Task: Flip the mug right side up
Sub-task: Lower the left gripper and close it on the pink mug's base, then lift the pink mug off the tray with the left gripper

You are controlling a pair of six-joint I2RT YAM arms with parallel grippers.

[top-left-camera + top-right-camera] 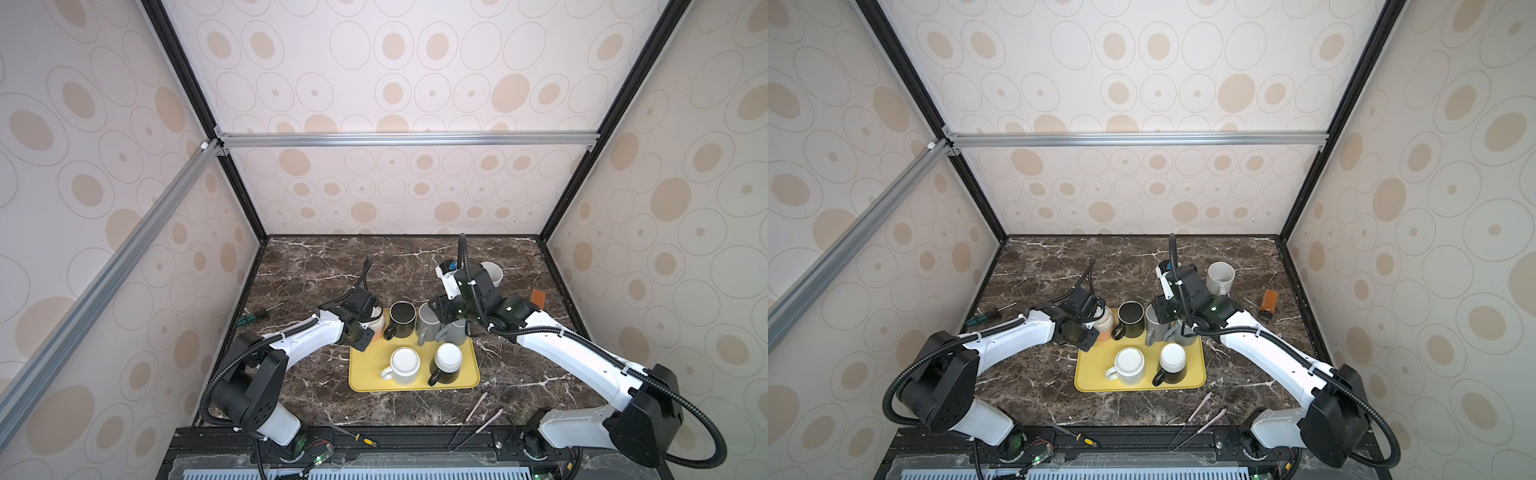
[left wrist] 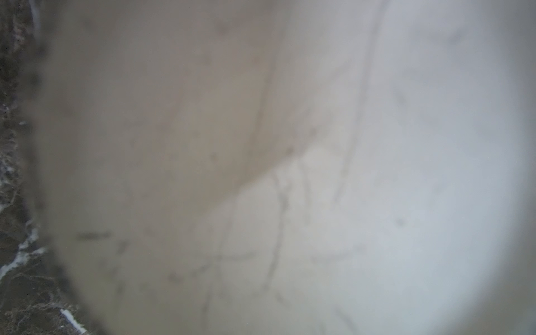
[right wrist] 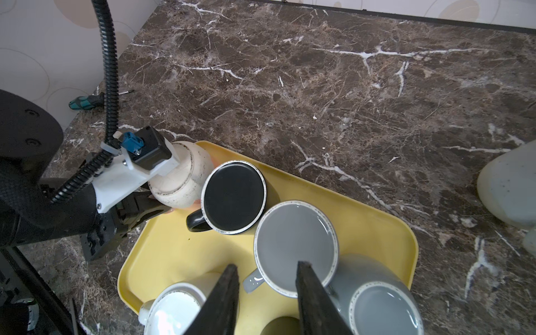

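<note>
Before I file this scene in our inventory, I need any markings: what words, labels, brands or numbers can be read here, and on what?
No readable text anywhere.
cream mug: plain; the left wrist view shows only blurred dark streaks.
black mug, white mug, yellow tray: no print visible.
amber bottle: too small to tell whether it carries a label.

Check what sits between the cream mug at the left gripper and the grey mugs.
The black mug, on the yellow tray, close beside the cream mug and the nearer grey mug. Right wrist view shows it best; both top views agree.
</note>
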